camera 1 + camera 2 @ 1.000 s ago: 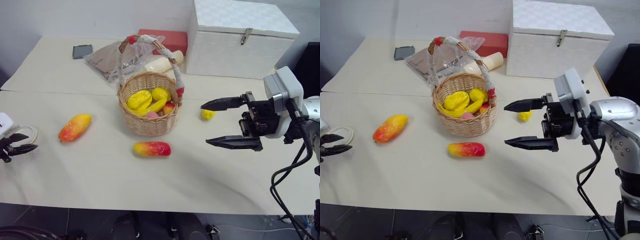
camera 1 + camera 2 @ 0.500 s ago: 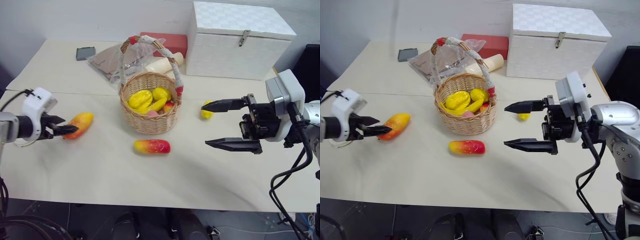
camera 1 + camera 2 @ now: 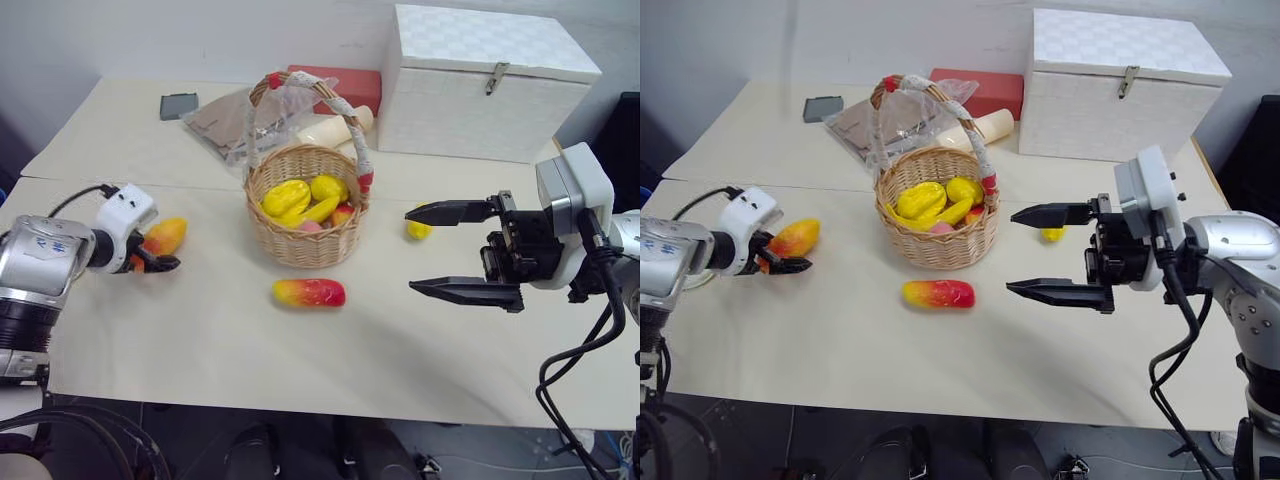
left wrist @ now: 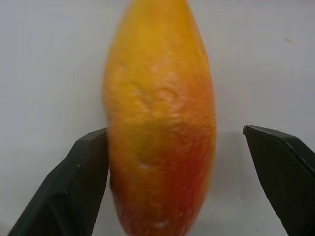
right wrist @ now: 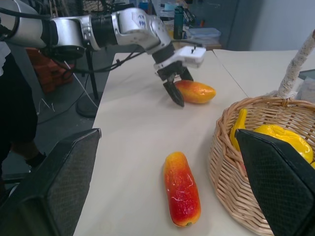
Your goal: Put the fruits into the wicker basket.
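lab: equipment stands, cluttered bench.

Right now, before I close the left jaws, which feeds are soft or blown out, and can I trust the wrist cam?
Left wrist view: mango fills the frame, close and slightly soft, table behind washed pale, left gripper jaws open either side. Head views: even light, faint shadows under the wicker basket. Right wrist view: own fingers blurred in the foreground, table scene sharp.

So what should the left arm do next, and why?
Probably close the left gripper on the mango: the fruit lies on the table between the open fingers, one already against its side, the other apart from it. Then lift it towards the wicker basket.
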`<state>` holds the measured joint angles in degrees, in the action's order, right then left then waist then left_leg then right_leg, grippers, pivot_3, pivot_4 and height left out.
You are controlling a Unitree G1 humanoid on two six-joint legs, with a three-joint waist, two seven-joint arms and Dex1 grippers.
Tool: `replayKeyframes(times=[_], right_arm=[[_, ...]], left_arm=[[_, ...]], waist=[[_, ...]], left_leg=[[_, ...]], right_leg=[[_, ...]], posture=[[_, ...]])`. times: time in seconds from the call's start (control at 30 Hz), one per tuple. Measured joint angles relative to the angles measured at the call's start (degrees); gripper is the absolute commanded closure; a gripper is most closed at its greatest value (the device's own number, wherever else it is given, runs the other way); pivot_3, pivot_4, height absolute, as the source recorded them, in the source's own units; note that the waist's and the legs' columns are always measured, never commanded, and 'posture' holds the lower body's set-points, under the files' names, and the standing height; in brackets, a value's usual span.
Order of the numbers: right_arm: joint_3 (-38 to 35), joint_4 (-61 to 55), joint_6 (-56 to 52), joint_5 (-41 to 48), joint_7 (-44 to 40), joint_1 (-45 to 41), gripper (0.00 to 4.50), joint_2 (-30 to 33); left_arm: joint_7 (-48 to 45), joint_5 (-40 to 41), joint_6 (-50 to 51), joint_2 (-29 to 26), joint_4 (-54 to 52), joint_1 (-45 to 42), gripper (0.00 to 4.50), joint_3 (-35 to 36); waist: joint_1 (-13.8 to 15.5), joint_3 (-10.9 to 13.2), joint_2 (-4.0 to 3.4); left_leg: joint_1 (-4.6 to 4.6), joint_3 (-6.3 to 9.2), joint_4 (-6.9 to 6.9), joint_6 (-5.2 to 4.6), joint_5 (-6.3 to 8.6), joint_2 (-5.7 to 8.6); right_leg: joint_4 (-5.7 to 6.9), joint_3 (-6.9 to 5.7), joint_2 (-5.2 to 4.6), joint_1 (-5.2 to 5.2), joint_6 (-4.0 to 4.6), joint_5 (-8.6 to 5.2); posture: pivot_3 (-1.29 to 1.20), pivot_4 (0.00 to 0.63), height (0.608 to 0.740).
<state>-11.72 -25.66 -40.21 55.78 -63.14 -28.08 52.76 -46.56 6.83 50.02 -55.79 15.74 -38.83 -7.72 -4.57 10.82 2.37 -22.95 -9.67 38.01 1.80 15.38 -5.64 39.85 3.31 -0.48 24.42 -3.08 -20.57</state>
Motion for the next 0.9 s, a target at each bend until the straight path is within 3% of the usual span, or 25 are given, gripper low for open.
replayKeyframes(times=[0.13, 0.27, 0.43, 0.57, 0.7, 0.9], right_arm=[[0.0, -0.5, 0.0, 0.2, 0.5, 0.5, 0.0, 0.0], [-0.2, -1.2, -0.1, 0.7, 1.1, 1.2, 0.0, 0.0], [-2.4, -1.9, -0.7, 1.7, 2.1, 2.9, 0.0, 0.7], [-4.0, -2.9, -1.3, 2.3, 3.7, 3.8, 0.0, 1.1], [-4.9, -3.9, -1.3, 2.4, 5.6, 4.9, 0.0, 1.1], [-5.2, -5.5, -1.3, 2.7, 7.8, 6.4, 0.0, 1.0]], left_arm=[[-1.2, -0.2, -0.8, -0.3, 0.7, -0.6, 2.17, 0.2], [-4.9, 2.8, 1.8, -1.8, -2.6, -0.3, 2.24, 3.0], [-12.9, 13.9, 8.2, -5.6, -15.7, 0.2, 2.24, 11.6], [-10.5, 19.3, 16.1, -0.6, -19.9, -11.5, 2.24, 12.9], [-8.4, 19.3, 16.7, 7.4, -20.6, -22.2, 2.24, 5.4], [-8.8, 12.0, 6.2, 15.7, -10.5, -26.5, 2.24, -8.8]], waist=[[-0.1, 0.0, 0.0], [-0.1, 0.0, 0.03], [0.0, 0.0, 0.03], [0.9, 0.0, 0.06], [1.5, 0.0, 0.03], [1.0, 0.1, -0.03]], left_leg=[[-0.02, 0.0, 0.0, 0.0, 0.0, 0.0], [-0.09, 0.01, 0.0, 0.0, 0.0, -0.01], [-0.12, 0.04, 0.0, 0.01, 0.0, 0.01], [-0.12, 0.27, 0.11, -0.07, -0.11, 0.12], [0.05, 0.3, 0.1, -0.18, -0.16, 0.31], [0.07, 0.46, 0.03, -0.15, -0.14, 0.34]], right_leg=[[-0.01, 0.0, 0.0, 0.01, 0.0, 0.0], [-0.01, -0.01, 0.0, 0.06, 0.0, 0.0], [-0.04, -0.04, -0.03, 0.06, -0.01, -0.01], [0.0, -0.09, 0.02, -0.07, -0.11, 0.05], [-0.06, -0.05, -0.09, -0.3, -0.28, 0.15], [-0.12, 0.14, 0.04, -0.28, -0.3, 0.17]], posture=[[0.0, 0.15, 0.74], [0.0, 0.15, 0.74], [0.0, 0.15, 0.74], [0.0, 0.15, 0.74], [0.0, 0.15, 0.74], [0.0, 0.15, 0.74]])
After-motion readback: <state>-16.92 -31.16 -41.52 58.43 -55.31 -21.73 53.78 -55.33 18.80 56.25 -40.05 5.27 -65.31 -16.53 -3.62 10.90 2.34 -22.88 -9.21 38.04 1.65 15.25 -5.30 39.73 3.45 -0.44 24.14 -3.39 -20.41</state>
